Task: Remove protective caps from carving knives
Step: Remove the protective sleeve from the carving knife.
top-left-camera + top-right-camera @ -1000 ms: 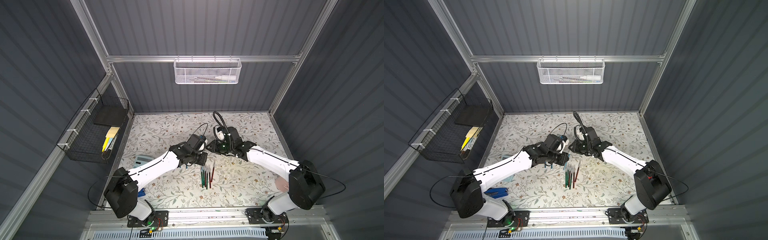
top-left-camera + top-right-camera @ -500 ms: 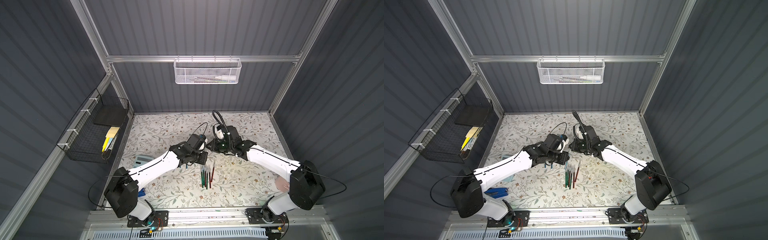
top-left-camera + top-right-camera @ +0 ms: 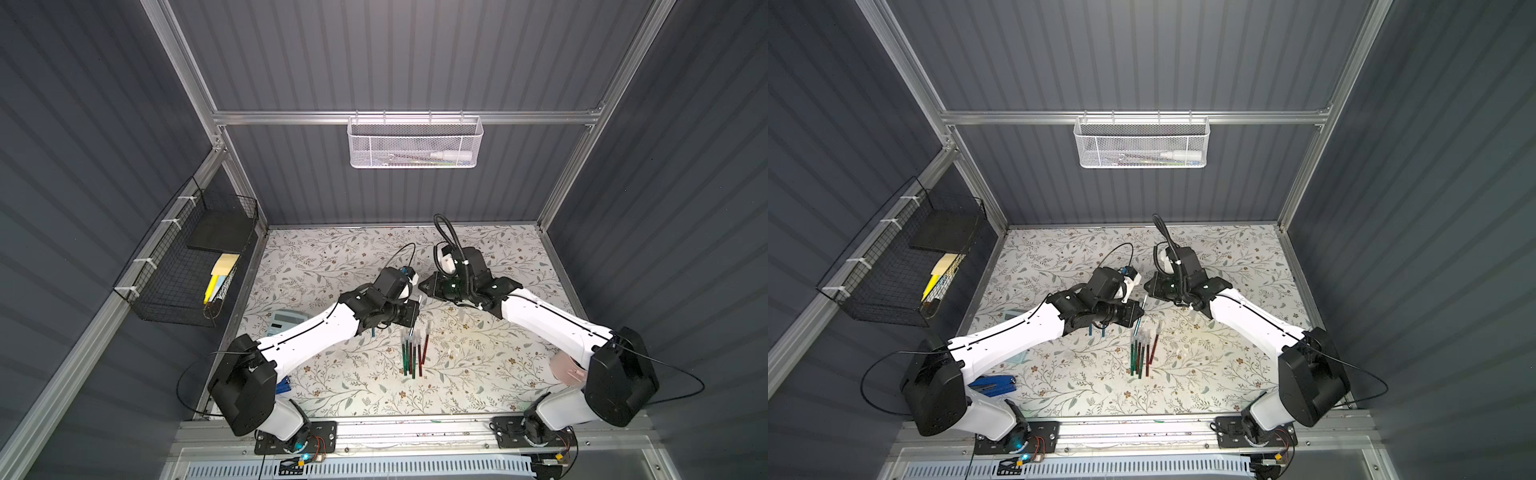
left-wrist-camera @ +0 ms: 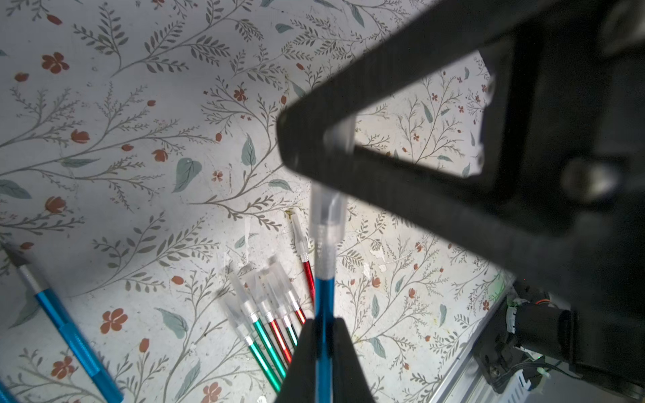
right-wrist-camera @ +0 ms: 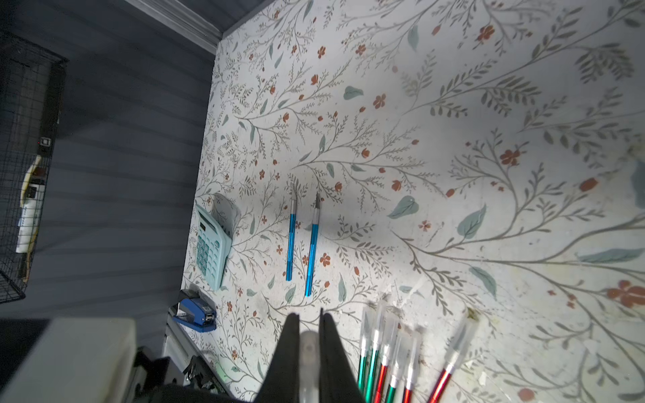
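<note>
Changed: right gripper has edged a bit away from the left gripper, and its fingers have gone from slightly apart to pinched; left arm and the stuff on the table are same as before.
Landmark: bundle of six thin capped knives with shiny green and red handles, lying mid-table on the floral-print tabletop; five packed side by side, one red a touch apart on the robot's right.
Left grip: black fingers clamped on the metallic blue handle of a thin carving knife, with the handle squeezed between both fingers in the wrist view; knife held in the air just behind the bundle, toward the back wall, capped end pointing at the right gripper.
Cap: small whitish translucent plastic cap, still seated on the held knife's tip, its far end inside the right fingers.
Right grip: black fingers pressed tight onto that cap, cap end showing between them; gripper sits behind the bundle, nose to nose with the left gripper.
Bare knives: two blue-handled knives with uncovered grey blades, parallel, flat on the table, near the bundle on its left.
Clutter 1: pale teal calculator, well left of the bundle, at the table edge.
Clutter 2: blue stapler, left of the bundle, nearer the robot bases.
</note>
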